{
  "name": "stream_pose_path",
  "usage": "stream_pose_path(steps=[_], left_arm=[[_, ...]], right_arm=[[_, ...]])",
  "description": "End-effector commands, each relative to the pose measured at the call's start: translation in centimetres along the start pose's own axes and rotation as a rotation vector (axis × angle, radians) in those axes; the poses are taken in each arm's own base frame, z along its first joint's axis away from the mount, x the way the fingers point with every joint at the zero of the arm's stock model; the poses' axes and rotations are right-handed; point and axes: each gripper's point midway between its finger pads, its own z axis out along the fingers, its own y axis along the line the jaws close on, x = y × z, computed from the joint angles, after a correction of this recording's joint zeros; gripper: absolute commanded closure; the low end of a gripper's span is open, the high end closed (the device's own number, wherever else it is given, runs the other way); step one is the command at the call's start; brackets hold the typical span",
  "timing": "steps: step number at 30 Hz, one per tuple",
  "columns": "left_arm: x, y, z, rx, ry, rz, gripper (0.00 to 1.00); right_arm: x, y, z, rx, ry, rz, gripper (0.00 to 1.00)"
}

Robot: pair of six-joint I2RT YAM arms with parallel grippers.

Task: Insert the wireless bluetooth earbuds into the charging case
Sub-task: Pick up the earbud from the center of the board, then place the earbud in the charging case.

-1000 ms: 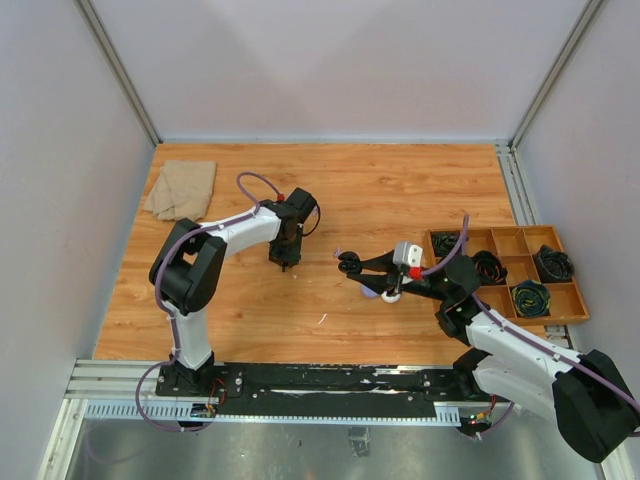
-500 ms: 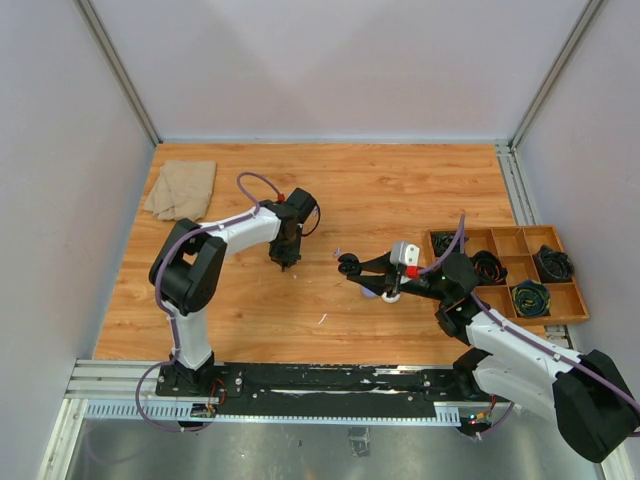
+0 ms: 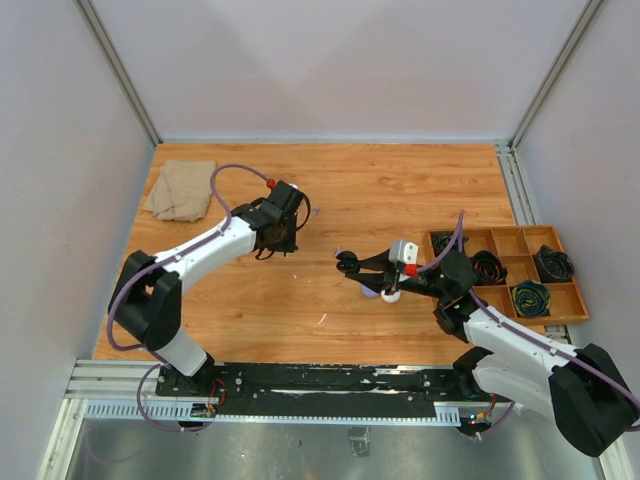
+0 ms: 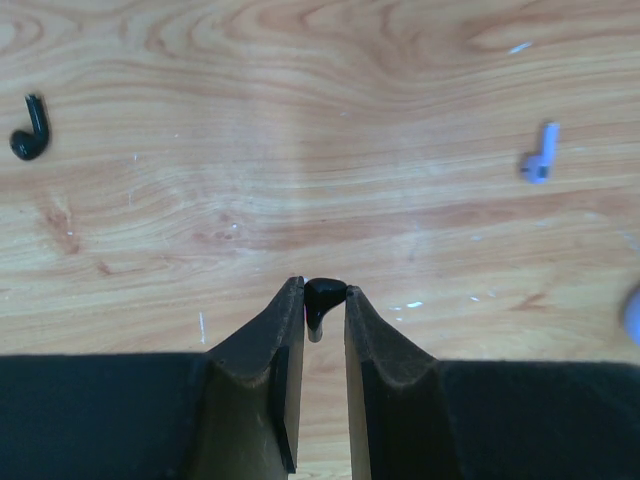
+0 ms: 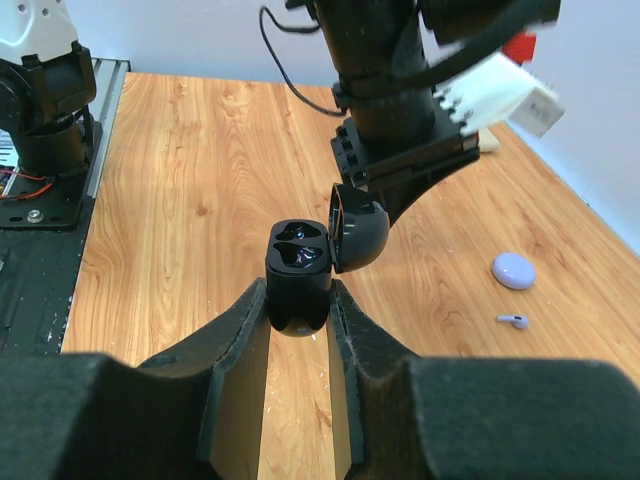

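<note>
Two grips: left gripper (image 4: 322, 305) clamped on a black earbud (image 4: 324, 292) at its fingertips; right gripper (image 5: 299, 312) pinching the black charging case (image 5: 297, 258), lid flipped open. Loose on the wood table (image 4: 300, 90): second black earbud (image 4: 28, 130), pale purple earbud (image 4: 540, 156), well apart.

Black earbud (image 4: 325, 294) pinched in left tool (image 4: 322, 290): stem mostly hidden inside the grip. Far right of the tool, pale purple blob (image 4: 633, 315) cut off by the frame edge, unidentifiable.

Black earbud (image 4: 324, 297), pale purple earbud (image 4: 540, 155), black case (image 5: 299, 272), wood-grain table (image 4: 300, 100), beige cloth (image 3: 181, 188)
</note>
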Motion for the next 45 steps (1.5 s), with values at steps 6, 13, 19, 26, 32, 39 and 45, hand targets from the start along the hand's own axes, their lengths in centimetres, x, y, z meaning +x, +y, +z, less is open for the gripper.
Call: stream_pose_path(steps=[6, 13, 19, 26, 32, 39, 45], left_arm=[[-4.4, -3.2, -6.9, 0.182, -0.291, -0.025, 0.85], [-6.0, -6.0, -12.0, 0.333, -0.474, -0.045, 0.85], [-6.4, -7.7, -16.1, 0.468, -0.622, -0.071, 0.85], [-6.3, -10.0, -20.3, 0.606, -0.753, -0.043, 0.85], [-5.8, -12.1, -23.5, 0.695, -0.859, 0.008, 0.84], [-4.7, -14.6, -25.6, 0.771, -0.930, 0.089, 0.84], [-4.2, -16.5, -25.7, 0.795, -0.955, 0.155, 0.84]], right_arm=[[-2.5, -0.7, 0.9, 0.004, -0.069, -0.050, 0.94], [-2.8, -1.5, 0.9, 0.052, -0.082, -0.047, 0.94], [-2.8, -2.3, 0.8, 0.101, -0.104, -0.030, 0.94], [-2.8, -2.8, 0.6, 0.145, -0.115, -0.023, 0.94], [-2.8, -3.2, 0.5, 0.168, -0.118, -0.018, 0.94], [-2.7, -3.2, 0.5, 0.173, -0.119, -0.009, 0.94], [-2.8, -3.1, 0.6, 0.167, -0.123, -0.001, 0.94]])
